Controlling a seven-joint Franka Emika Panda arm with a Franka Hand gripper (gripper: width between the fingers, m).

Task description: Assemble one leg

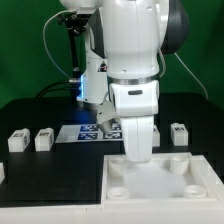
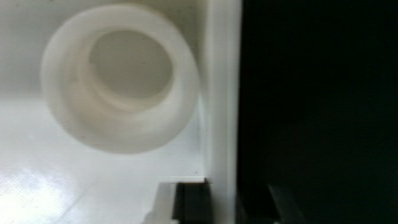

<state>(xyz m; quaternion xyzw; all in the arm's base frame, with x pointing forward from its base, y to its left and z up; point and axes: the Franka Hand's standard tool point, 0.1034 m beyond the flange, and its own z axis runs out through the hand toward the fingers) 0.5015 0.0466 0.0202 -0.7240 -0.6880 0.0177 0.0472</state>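
The white plate (image 1: 160, 180) lies at the front of the black table. My gripper (image 1: 137, 150) is low over its rear edge, its fingers hidden behind the hand in the exterior view. In the wrist view the plate surface (image 2: 71, 180) and one round corner socket (image 2: 125, 85) fill the left part of the picture. One dark finger (image 2: 192, 203) stands over the plate just inside its edge. The other finger is lost against the black table. Four legs lie apart from the gripper: two at the exterior view's left (image 1: 17, 141) (image 1: 43, 139) and two at its right (image 1: 178, 131).
The marker board (image 1: 88, 131) lies behind the arm near the table's middle. The plate's front corner sockets (image 1: 117, 184) show in the exterior view. Black table (image 2: 320, 100) runs beside the plate's edge.
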